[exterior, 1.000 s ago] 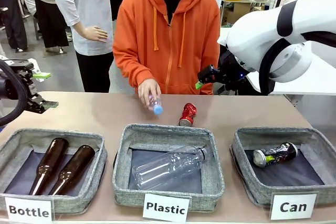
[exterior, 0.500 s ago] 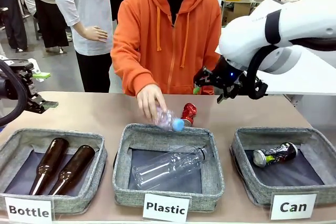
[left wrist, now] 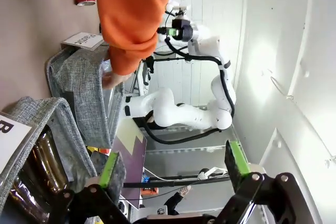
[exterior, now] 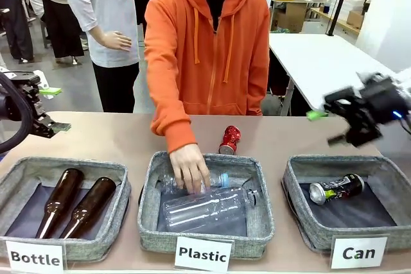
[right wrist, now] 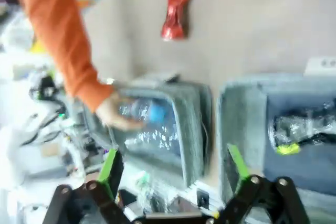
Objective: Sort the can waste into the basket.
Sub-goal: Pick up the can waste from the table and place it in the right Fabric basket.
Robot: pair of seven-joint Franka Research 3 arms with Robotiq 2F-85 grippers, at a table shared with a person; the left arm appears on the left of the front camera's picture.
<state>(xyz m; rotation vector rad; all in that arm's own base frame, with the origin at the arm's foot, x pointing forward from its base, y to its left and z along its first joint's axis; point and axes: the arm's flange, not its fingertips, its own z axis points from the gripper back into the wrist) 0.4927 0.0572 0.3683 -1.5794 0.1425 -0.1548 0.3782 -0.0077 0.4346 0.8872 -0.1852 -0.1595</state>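
Three white labels are read along the near edge of the desk point(exterior: 109, 139): a "Bottle" label point(exterior: 35, 258) at the left, a "Plastic" label point(exterior: 202, 254) in the middle and a "Can" label point(exterior: 358, 253) at the right. Each is set before a square, shallow basket of grey woven fabric with a dark lining. In the right basket point(exterior: 297, 184), the one marked "Can", the black can point(exterior: 336, 188) is laid on its side, crushed, with a silver top and green-white print too small to be read. The red can point(exterior: 229, 140), shiny and dented, is seen on the bare desk just beyond the far rim of the middle basket point(exterior: 149, 203), well apart from the right basket. In the middle basket a large clear plastic bottle point(exterior: 205, 208) is laid on its side, and a smaller bottle point(exterior: 217, 179) with a blue cap is covered by the person's hand point(exterior: 191, 168), reached in from the far side in an orange sleeve point(exterior: 168, 94) just left of the red can. Two brown glass bottles point(exterior: 61, 202) are laid side by side in the left basket point(exterior: 122, 200). The left tool point(exterior: 56, 110) is held above the desk's left edge, jaws wide with nothing between them. The right tool point(exterior: 326, 128), blurred, is held above the far right of the desk, jaws likewise wide and empty.
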